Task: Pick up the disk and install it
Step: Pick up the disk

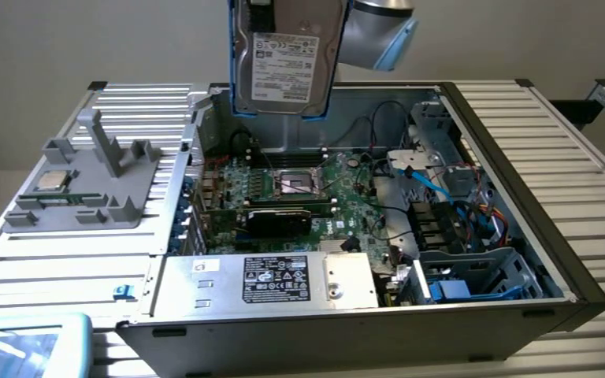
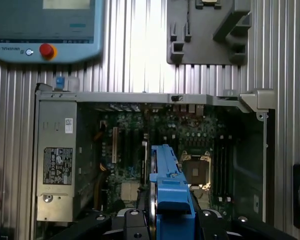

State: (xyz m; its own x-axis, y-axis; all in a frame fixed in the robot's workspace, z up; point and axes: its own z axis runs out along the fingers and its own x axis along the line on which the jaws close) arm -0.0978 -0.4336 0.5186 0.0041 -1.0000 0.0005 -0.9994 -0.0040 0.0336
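Observation:
The disk point(image 1: 284, 67) hangs upright in the air over the back of the open computer case point(image 1: 554, 260); it is silver-grey with a white label and blue rails on its edges. In the wrist view I look down its edge and see its blue rail point(image 2: 170, 190) above the motherboard. My gripper point(image 2: 170, 225) is shut on the disk, its black fingers point(image 2: 132, 220) on either side of the rail. In the exterior view, the grey and blue arm wrist point(image 1: 381, 31) sits just above and to the right of the disk.
Inside the case lie the motherboard point(image 1: 302, 189), a silver power supply point(image 1: 271, 279) with a black label, and a drive cage point(image 1: 471, 276) at the exterior view's right. A grey fixture point(image 1: 92, 185) holding a CPU chip point(image 1: 56, 179) stands beside the case. A teach pendant point(image 2: 45, 30) lies nearby.

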